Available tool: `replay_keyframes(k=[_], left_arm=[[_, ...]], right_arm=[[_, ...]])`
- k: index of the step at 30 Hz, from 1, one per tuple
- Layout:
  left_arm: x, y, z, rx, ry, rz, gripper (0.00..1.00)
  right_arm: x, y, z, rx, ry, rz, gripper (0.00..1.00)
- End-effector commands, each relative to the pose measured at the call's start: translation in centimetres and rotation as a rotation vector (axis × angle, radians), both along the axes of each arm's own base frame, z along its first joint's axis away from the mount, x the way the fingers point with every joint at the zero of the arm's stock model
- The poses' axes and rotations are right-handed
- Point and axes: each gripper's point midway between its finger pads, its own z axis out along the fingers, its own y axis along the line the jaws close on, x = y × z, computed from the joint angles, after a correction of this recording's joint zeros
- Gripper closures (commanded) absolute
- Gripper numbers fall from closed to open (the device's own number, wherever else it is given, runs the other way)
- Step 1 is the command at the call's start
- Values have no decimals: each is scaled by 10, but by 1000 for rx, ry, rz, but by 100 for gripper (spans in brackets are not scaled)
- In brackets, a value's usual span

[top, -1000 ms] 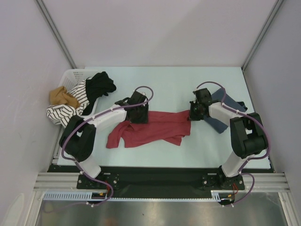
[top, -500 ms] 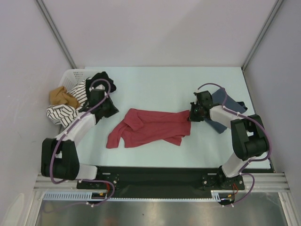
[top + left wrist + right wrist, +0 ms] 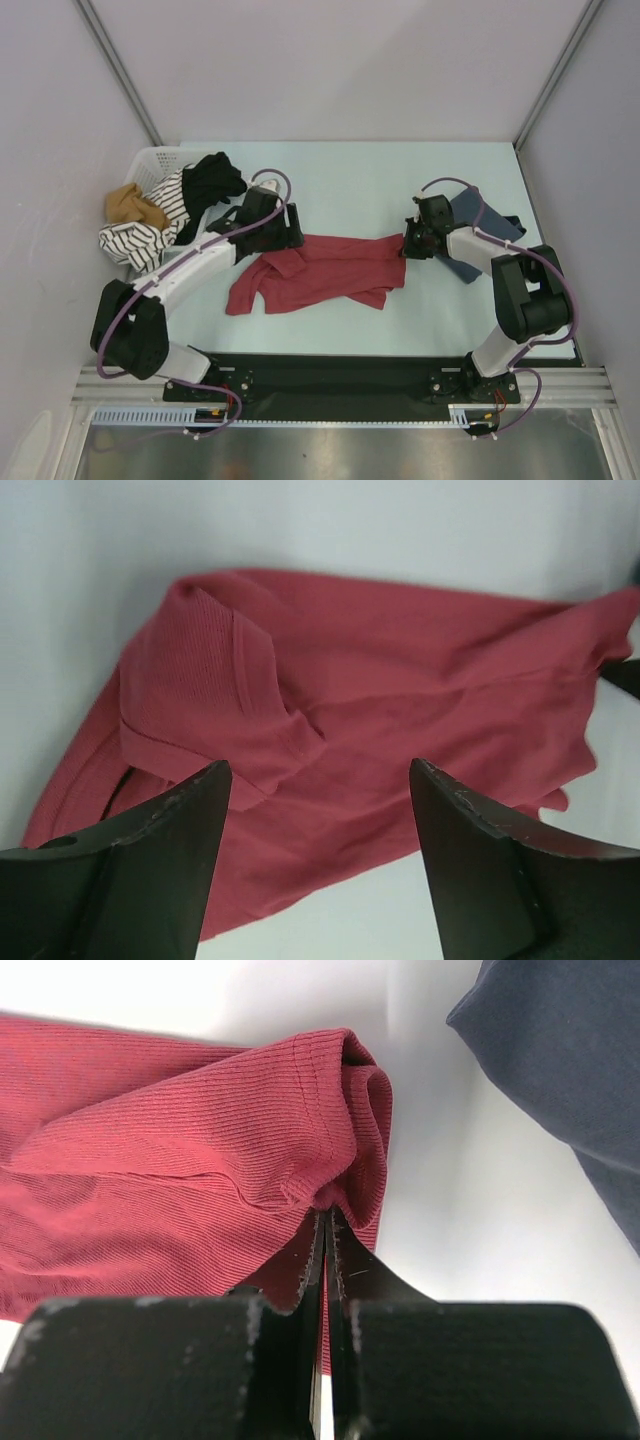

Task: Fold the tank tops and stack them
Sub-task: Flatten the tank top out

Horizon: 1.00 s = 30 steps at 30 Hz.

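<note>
Red tank top: lies crumpled mid-bench, long axis running left to right, not yet flattened. Its far-left corner is turned over on itself, which makes a thick double flap with a stitched band.

Blue-grey tank top: far right of the bench, partly under the right arm. The right wrist view shows a strip of bare bench between it and the red one.

Right gripper: jaws together, clamped on a bunched bit of the red top's right end. Hem or strap? Too gathered to tell.

Left gripper: jaws apart, nothing between them, hovering over the turned-over left corner.

Basket of other clothes at far left, not involved.

Handling notes (judgement):
- Ribbed knit, light and limp. It will sag between two holds and stretch if pulled hard.
- The fabric looks grippy, so slipping from shut jaws seems unlikely. Dragging it across the bench will likely ruck it.
- Best holds: the stitched bands at corners and edges, which are thicker and resist stretch.
- For the left jaws, the edge of the doubled flap looks right. Pinch one layer only, then draw left against the right hold to spread the cloth.
</note>
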Motion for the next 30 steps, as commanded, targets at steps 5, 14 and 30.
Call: replay_keyframes(k=[5,14,30], left_arm=[[-7,-20,-13,156,29,-40,24],[0,-27,-59,384,144,-44,31],[14,27,-58,584,158,110,100]], right_arm=[[7,0,17,26,-67,-10,100],[6,-2,18,30,-85,-28,100],[3,1,20,54,-92,-23,100]])
